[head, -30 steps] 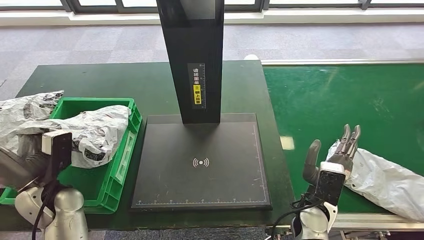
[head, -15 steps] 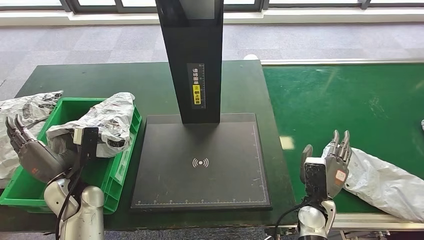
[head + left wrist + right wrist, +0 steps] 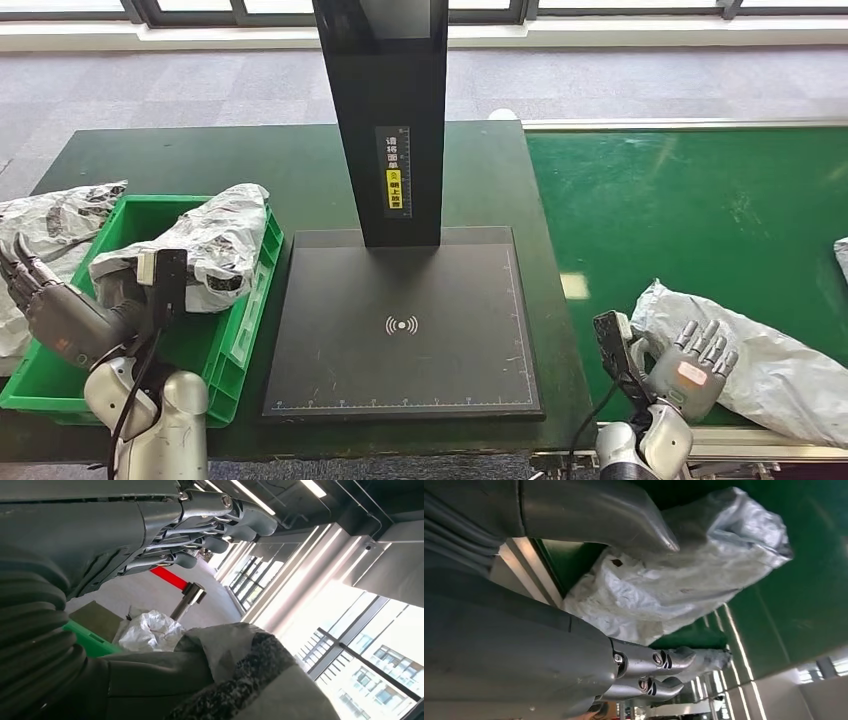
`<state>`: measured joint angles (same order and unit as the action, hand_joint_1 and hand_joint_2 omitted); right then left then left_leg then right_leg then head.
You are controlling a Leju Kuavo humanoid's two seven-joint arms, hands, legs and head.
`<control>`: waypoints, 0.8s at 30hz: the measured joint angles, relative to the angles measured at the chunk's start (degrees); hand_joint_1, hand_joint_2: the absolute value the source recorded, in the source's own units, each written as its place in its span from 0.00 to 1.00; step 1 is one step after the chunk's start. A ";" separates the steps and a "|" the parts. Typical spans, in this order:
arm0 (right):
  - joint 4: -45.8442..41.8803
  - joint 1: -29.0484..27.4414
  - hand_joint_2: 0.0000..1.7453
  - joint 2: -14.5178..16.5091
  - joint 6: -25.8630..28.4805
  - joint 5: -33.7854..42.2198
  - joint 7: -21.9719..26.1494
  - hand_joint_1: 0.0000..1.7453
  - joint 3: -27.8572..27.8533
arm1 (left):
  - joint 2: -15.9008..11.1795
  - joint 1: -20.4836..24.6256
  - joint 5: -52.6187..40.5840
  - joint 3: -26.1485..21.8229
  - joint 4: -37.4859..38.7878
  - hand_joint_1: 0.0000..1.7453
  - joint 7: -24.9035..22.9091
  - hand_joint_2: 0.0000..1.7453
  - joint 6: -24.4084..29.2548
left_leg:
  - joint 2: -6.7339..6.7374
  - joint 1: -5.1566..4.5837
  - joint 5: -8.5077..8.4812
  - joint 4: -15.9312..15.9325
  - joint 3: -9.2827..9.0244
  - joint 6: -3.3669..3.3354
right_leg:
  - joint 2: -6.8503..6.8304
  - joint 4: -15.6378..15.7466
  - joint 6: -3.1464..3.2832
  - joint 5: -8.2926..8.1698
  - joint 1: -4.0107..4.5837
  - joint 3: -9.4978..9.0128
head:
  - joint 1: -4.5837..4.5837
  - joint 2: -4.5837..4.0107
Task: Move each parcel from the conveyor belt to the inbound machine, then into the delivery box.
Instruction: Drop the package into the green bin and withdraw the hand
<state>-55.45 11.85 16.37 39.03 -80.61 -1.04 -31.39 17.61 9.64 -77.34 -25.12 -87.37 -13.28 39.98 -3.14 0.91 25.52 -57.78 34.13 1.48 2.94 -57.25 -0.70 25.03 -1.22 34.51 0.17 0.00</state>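
A grey plastic parcel [image 3: 765, 360] lies on the green conveyor belt [image 3: 700, 200] near its front edge. My right hand [image 3: 692, 365] is at the parcel's near end, fingers spread and empty. In the right wrist view the parcel [image 3: 674, 580] lies between the thumb [image 3: 614, 515] and the fingers [image 3: 664, 660], ungripped. The inbound machine's black pad [image 3: 400, 325] is bare under its black column [image 3: 385, 120]. A black-and-white parcel [image 3: 205, 245] rests in the green delivery box [image 3: 245, 320]. My left hand [image 3: 45, 305] hangs open over the box's left side.
Another crumpled parcel [image 3: 50, 215] lies on the dark table left of the box. A further parcel [image 3: 842, 255] peeks in at the belt's right edge. The belt's metal rail [image 3: 740, 440] runs just below my right hand.
The left hand stayed open and sank a little. The right hand dropped lower and turned at the near end of the belt parcel.
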 joint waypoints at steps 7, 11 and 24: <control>6.01 1.31 0.00 -1.55 -0.45 -6.40 -8.61 0.00 -1.84 | -0.15 -0.89 0.51 0.55 -1.54 0.00 -0.35 1.00 0.00 | 0.00 0.00 0.00 0.00 0.00 0.00 | 0.00 0.00 0.00 0.01 0.01 0.01 | 0.01 0.00; 8.06 1.61 0.00 -2.43 -1.63 -7.39 -10.72 0.00 -2.62 | -0.20 -1.19 1.06 0.79 -2.06 0.00 -0.33 1.00 0.00 | 0.00 0.00 0.01 0.00 0.02 0.00 | 0.01 0.00 0.00 0.01 0.00 0.00 | -0.01 0.00; 11.36 2.12 0.00 -3.65 -3.05 -7.43 -10.91 0.00 -2.65 | -0.23 -1.60 1.22 0.88 -2.63 0.00 -0.30 1.00 0.00 | -0.03 0.01 0.00 0.00 0.01 0.00 | -0.03 -0.01 0.00 0.01 0.01 0.00 | -0.02 0.00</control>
<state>-44.09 13.97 12.72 35.98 -88.04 -11.95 -34.04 17.38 8.04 -76.12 -24.24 -90.01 -13.57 39.98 -3.17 0.91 25.52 -57.78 34.14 1.47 2.90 -57.26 -0.70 25.04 -1.21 34.51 0.15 0.00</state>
